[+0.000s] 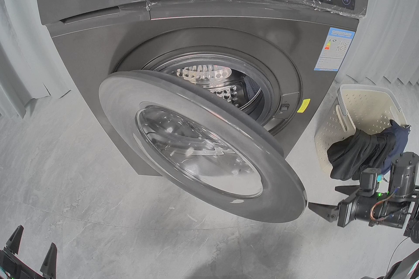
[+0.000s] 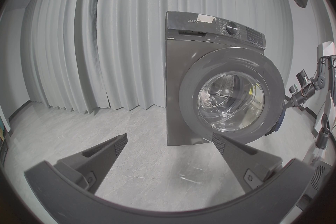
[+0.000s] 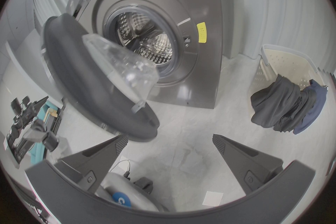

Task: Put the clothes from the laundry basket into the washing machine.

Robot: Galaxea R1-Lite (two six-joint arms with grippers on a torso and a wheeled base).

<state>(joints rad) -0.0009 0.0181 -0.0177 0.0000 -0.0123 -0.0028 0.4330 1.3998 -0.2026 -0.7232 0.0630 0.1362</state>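
While holding left claw [image 2: 168, 137] and right claw [image 3: 168, 137] spread and empty, faces washer [image 1: 87, 53] with door [image 1: 279, 182] open, clothes [image 1: 362, 153] draped over basket [image 1: 371, 103].

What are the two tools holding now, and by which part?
Nothing. The left tool and the right tool are both open and empty. The clothes hang over the rim of the basket, apart from both tools.

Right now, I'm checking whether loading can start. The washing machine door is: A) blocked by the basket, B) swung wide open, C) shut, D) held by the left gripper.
B: the door stands swung out from the washing machine, leaving the drum exposed.
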